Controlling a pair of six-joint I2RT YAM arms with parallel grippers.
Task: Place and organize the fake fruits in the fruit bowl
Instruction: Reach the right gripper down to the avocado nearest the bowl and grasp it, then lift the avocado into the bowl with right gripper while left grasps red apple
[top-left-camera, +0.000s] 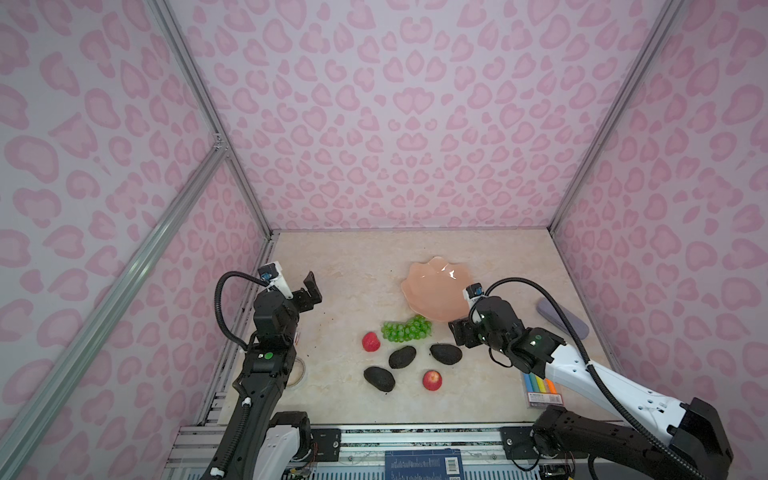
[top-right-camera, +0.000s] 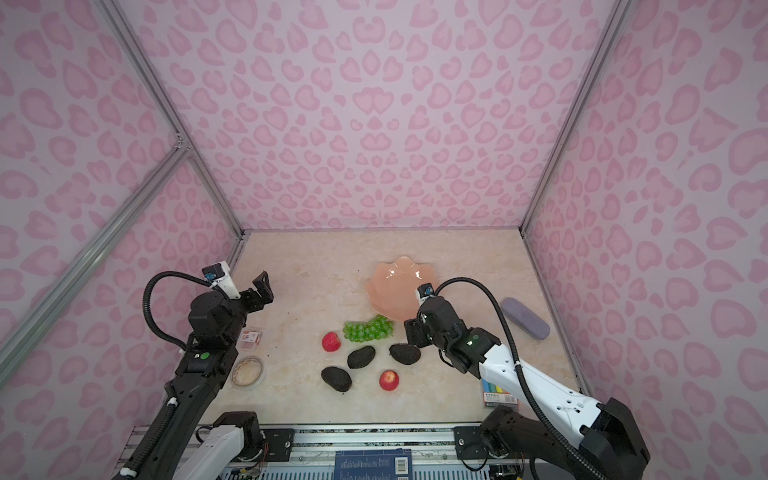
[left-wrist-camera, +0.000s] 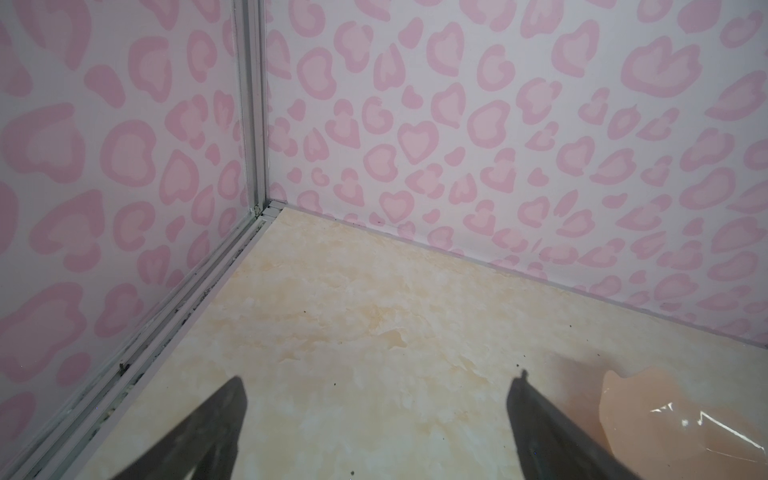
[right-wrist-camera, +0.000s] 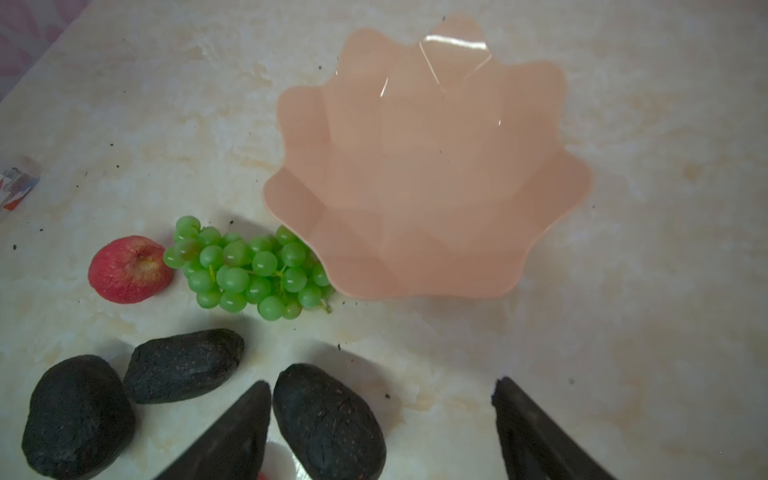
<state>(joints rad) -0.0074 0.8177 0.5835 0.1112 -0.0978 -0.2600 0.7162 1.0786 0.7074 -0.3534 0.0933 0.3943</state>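
The peach-pink scalloped fruit bowl (top-left-camera: 432, 286) (top-right-camera: 390, 286) (right-wrist-camera: 428, 166) (left-wrist-camera: 665, 415) stands empty at the back right. In front of it, on the table, lie green grapes (top-left-camera: 407, 328) (right-wrist-camera: 249, 270) touching its rim, a red strawberry (top-left-camera: 370, 342) (right-wrist-camera: 129, 269), three dark avocados (top-left-camera: 402, 357) (top-left-camera: 446, 354) (top-left-camera: 379, 378) and a small red apple (top-left-camera: 432, 380). My right gripper (top-left-camera: 459, 332) (right-wrist-camera: 382, 386) hangs open over the rightmost avocado (right-wrist-camera: 328, 419), which lies well below the fingers, ungripped. My left gripper (top-left-camera: 309, 291) (left-wrist-camera: 378, 379) is open and empty above bare table at the left.
A grey-purple oblong case (top-left-camera: 562, 318) lies by the right wall. A clear pack of coloured markers (top-left-camera: 542, 388) sits under the right arm. A round clear lid (top-right-camera: 248, 372) and a small red packet (top-right-camera: 251, 336) lie beside the left arm. Pink patterned walls enclose three sides.
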